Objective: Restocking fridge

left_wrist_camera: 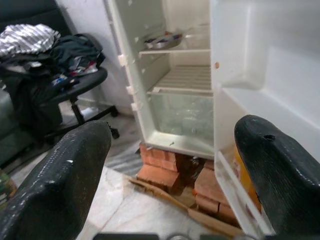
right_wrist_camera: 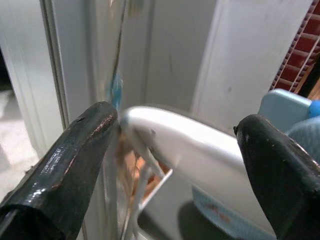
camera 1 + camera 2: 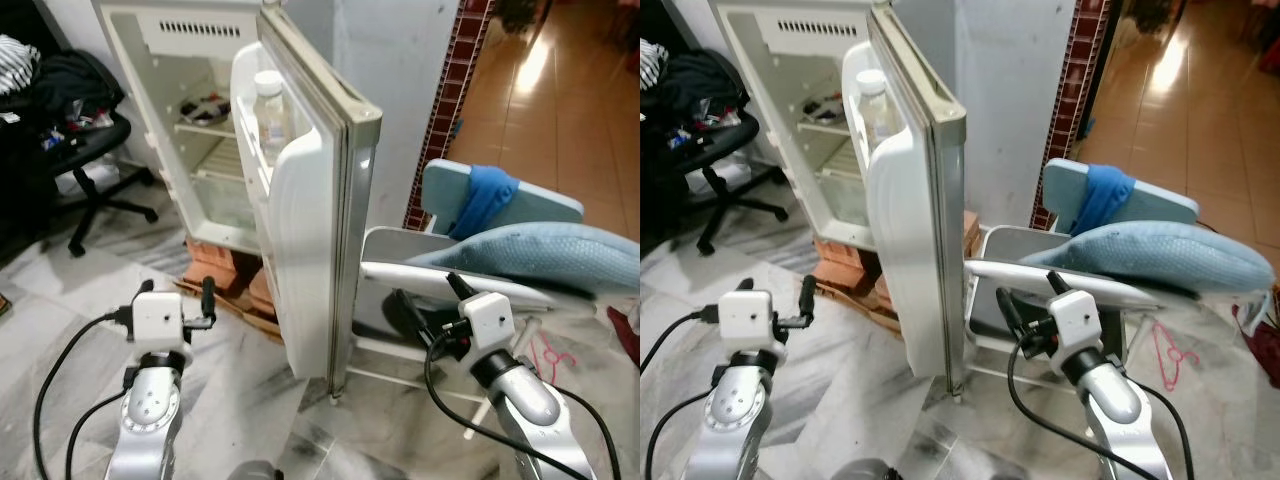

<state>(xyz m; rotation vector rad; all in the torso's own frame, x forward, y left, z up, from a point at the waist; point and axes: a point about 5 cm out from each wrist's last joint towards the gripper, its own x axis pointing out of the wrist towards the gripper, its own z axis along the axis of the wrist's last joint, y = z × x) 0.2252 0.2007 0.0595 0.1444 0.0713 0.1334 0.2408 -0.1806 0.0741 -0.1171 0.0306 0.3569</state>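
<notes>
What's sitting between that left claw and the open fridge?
Between the left gripper and the fridge lies bare marble floor, then the red bricks propping the fridge, seen best in the left wrist view.

Two silver metal arms rise from the lower corners of the frame, each ending in a white, box-shaped wrist block. Black cables loop from the blocks down along the arms. The left gripper [image 3: 207, 296] and right gripper [image 3: 428, 297] each carry two long black fingers; one right finger [image 2: 65, 160] shows glossy, scuffed wear with brownish marks.
</notes>
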